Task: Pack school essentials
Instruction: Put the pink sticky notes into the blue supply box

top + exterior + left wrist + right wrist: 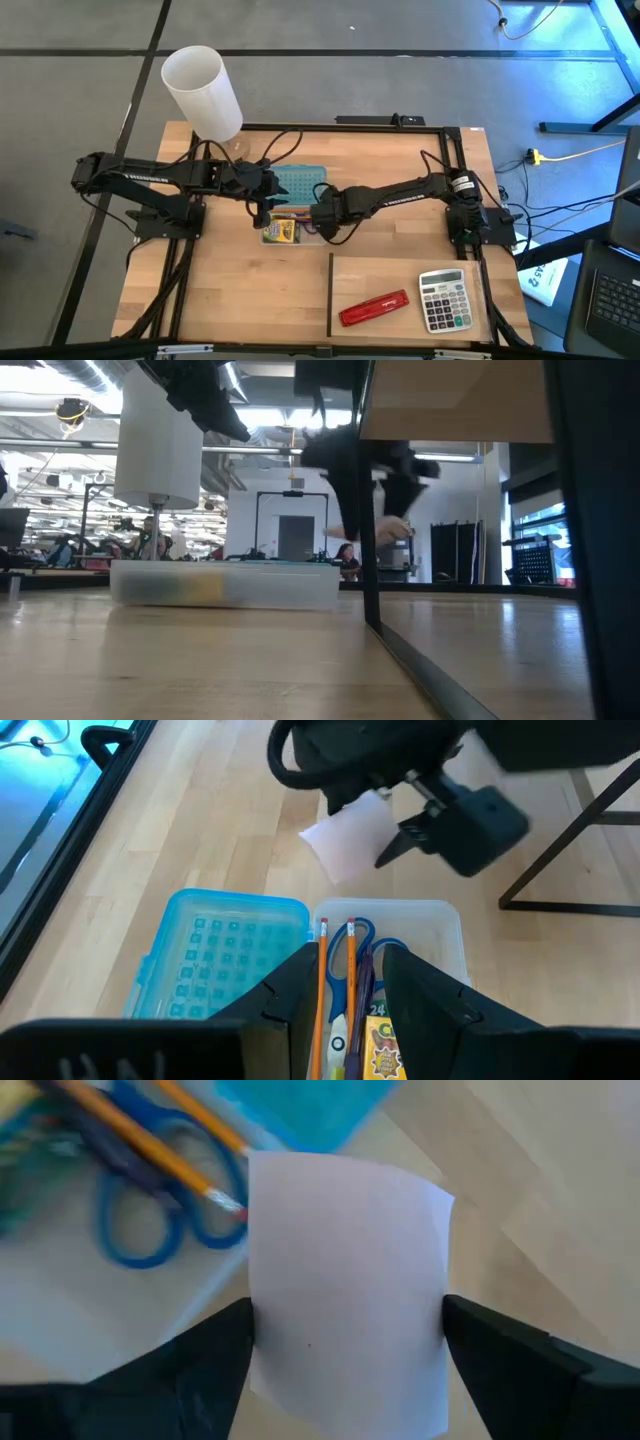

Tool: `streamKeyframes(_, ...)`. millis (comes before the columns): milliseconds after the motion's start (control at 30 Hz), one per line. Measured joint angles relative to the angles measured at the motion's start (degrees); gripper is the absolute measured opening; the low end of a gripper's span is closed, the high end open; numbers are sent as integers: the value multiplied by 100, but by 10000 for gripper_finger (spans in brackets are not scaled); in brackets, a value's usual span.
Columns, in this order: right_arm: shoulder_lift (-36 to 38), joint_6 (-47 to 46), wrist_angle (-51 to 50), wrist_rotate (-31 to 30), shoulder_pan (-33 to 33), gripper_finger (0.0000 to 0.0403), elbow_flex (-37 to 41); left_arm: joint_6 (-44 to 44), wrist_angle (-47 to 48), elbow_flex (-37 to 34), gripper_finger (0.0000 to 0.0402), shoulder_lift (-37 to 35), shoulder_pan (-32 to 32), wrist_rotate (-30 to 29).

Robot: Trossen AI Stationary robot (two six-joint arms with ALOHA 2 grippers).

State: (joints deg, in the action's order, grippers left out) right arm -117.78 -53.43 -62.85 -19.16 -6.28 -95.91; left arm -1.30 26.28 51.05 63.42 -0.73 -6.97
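The right gripper (345, 1350), clamped on the pale sticky-note pad (345, 1280) just beside the clear case (440, 925), is best centred over the case's bare corner beside the blue-handled scissors (160, 1200) before being opened.

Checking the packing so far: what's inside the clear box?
Inside the clear box: orange pencils, blue-handled scissors, a crayon box. The left gripper covers the near part, so anything beneath is hidden.
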Motion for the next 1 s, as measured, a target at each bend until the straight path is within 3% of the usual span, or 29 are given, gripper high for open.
streamKeyframes(200,2,1599,278,31,9,317,-448,2,1,2,108,0,1,-2)
streamKeyframes(400,2,3177,1111,731,29,317,-454,0,2,0,108,0,2,0)
streamKeyframes(1000,-396,4783,1822,1232,26,317,-397,-7,153,2,108,-11,232,66)
